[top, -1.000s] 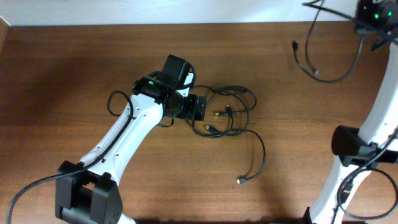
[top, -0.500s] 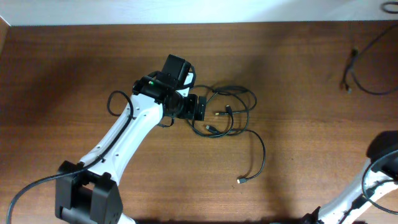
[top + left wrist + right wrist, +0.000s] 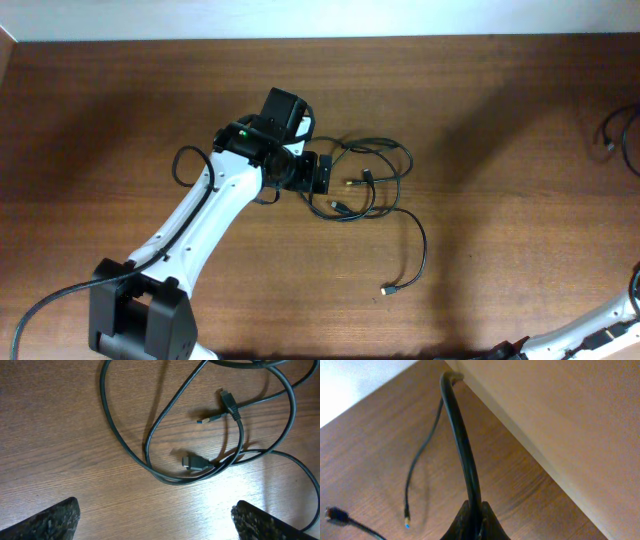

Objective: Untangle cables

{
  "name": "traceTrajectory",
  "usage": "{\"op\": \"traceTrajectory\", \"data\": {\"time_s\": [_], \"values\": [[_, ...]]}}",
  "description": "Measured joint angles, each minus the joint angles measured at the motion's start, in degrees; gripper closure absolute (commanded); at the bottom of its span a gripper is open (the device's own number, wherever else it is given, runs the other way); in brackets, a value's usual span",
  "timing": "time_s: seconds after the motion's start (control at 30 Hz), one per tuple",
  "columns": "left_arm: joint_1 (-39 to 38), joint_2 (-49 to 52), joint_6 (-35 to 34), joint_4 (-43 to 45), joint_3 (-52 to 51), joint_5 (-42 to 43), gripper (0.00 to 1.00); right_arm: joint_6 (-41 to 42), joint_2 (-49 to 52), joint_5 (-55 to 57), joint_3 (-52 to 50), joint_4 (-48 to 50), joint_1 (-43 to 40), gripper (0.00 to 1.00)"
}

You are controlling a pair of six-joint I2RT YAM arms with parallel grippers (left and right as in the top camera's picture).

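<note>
From overhead, the cable tangle (image 3: 385, 185) lies on the brown counter (image 3: 120, 100) near the middle of the frame, its loops spreading right and downward, with one strand curving to a plug in the lower middle. The left claw (image 3: 322, 173) sits at the tangle's left edge, just beside the nearest loops. How far it is spread is hard to judge from here. A separate cable (image 3: 613, 140) shows at the far right edge, well apart from the tangle. The right claw is not in this view.

In the left wrist view, the cable tangle (image 3: 150, 455) fills the upper and middle frame on the counter (image 3: 50, 435). Three plugs (image 3: 195, 463) lie inside the loops. The left claw (image 3: 155, 522) is released, its fingertips (image 3: 50, 520) wide apart in the two bottom corners, holding nothing and clear of the strands.

In the right wrist view, the right claw (image 3: 474, 517) at the bottom centre is clenched on the separate cable (image 3: 462, 445), which rises from it to the top of the frame. Its thinner run trails at the left over the counter (image 3: 370, 435), ending in a small plug at the lower left.
</note>
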Motion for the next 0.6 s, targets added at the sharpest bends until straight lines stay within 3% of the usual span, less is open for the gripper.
{"op": "traceTrajectory", "data": {"time_s": [0.2, 0.27, 0.3, 0.33, 0.37, 0.4, 0.43, 0.6], "values": [[0.0, 0.0, 0.0, 0.0, 0.0, 0.0, 0.01, 0.3, 0.0, -0.5, -3.2, 4.0, -2.1, 0.96], [0.0, 0.0, 0.0, 0.0, 0.0, 0.0, 0.01, 1.4, 0.0, -0.6, -3.2, 5.0, -3.0, 0.89], [0.0, 0.0, 0.0, 0.0, 0.0, 0.0, 0.01, 2.3, 0.0, -0.6, -3.2, 5.2, -3.4, 0.8], [0.0, 0.0, 0.0, 0.0, 0.0, 0.0, 0.01, 3.4, 0.0, -0.6, -3.2, 5.3, -3.9, 0.62], [0.0, 0.0, 0.0, 0.0, 0.0, 0.0, 0.01, 4.5, 0.0, -0.6, -3.2, 5.4, -4.3, 0.35], [0.0, 0.0, 0.0, 0.0, 0.0, 0.0, 0.01, 5.3, 0.0, -0.6, -3.2, 5.4, -4.5, 0.21], [0.0, 0.0, 0.0, 0.0, 0.0, 0.0, 0.01, 6.3, 0.0, -0.6, -3.2, 5.4, -4.8, 0.17], [0.0, 0.0, 0.0, 0.0, 0.0, 0.0, 0.01, 8.5, 0.0, -1.1, -3.2, 4.7, -5.0, 0.15]]}}
